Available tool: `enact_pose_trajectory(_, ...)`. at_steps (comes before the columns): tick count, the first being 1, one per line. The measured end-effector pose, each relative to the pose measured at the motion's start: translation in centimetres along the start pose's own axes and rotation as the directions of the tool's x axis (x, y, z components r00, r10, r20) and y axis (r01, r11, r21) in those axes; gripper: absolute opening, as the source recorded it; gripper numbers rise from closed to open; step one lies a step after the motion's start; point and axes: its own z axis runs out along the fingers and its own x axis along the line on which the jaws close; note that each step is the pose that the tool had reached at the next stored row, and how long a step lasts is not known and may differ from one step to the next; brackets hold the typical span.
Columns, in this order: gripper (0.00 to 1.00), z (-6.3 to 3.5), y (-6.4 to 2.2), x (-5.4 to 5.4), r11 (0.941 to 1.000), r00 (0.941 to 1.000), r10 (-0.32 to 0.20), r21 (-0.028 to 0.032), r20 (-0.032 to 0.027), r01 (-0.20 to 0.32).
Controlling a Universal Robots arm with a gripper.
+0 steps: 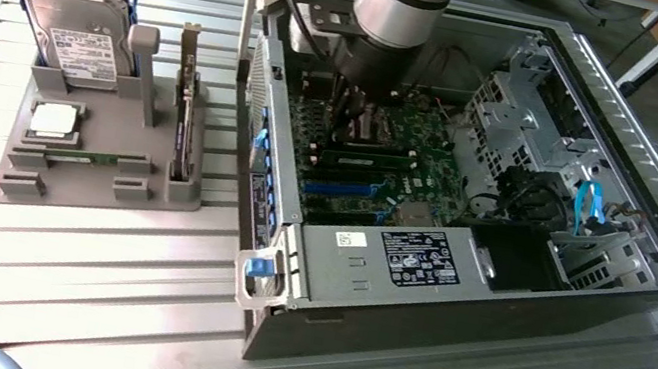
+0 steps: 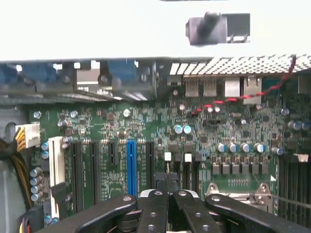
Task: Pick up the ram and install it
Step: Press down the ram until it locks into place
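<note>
The ram (image 1: 79, 155) looks like a thin green stick lying flat in a low slot of the grey holder (image 1: 58, 183), on the exterior view's left, well away from the arm. My gripper (image 1: 363, 117) hangs inside the open computer case (image 1: 611, 123), low over the green motherboard (image 2: 146, 126). In the wrist view its black fingers (image 2: 156, 204) meet at the gripper's tip (image 2: 167, 180) with nothing visible between them. They sit just above the row of long black slots (image 2: 148, 165) beside a blue slot (image 2: 131, 165).
The holder also carries a silver hard drive with blue rails (image 1: 77, 39), a square chip (image 1: 53, 120) and an upright card (image 1: 186, 114). Inside the case are the power supply (image 1: 418, 256), a drive cage (image 1: 519, 106), blue cables (image 1: 589, 205) and dark sticks in slots (image 1: 368, 159).
</note>
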Motion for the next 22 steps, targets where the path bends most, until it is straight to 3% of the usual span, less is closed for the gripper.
enact_pose_trajectory(22,0.1,0.93,0.04,-0.03,1.0,1.0,0.0,0.0001,0.0002,0.0)
